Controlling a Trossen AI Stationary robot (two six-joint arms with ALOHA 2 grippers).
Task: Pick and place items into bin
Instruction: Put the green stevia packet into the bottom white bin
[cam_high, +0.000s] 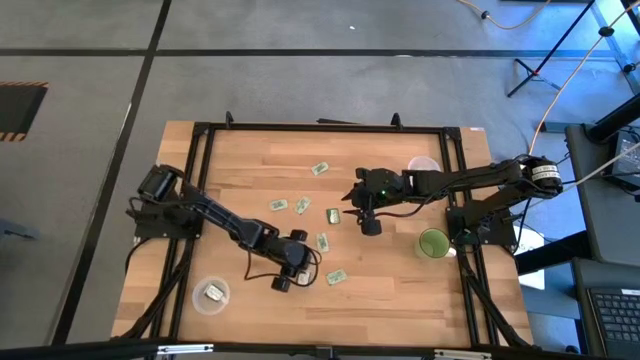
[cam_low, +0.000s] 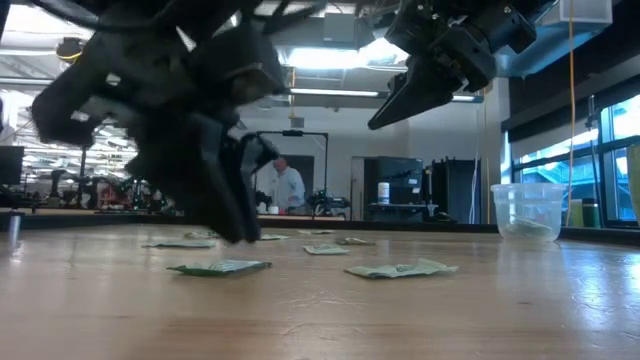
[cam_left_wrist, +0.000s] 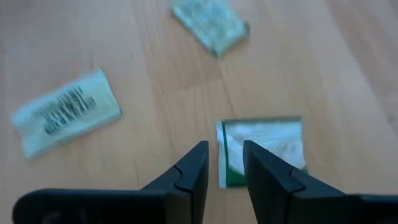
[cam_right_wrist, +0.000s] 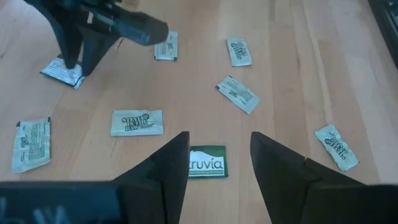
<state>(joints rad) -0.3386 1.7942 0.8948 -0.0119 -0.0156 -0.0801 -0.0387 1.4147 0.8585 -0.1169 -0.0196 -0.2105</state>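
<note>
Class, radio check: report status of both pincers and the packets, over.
Left pincer open, low over a packet. Right pincer open above green packet. Neither holds anything. Nothing blocking.

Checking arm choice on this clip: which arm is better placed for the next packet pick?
Probably the left: its open left gripper is low at the green-and-white packet. The open right gripper hangs higher above the green Truvia packet.

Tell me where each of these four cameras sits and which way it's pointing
High: overhead, straight down on table, both arms.
Low: tabletop height, looking across packets into the room; both grippers hang in.
Left wrist: down past left gripper at a packet.
Right wrist: down past open right gripper at the Truvia packet; left gripper also shows here.
</note>
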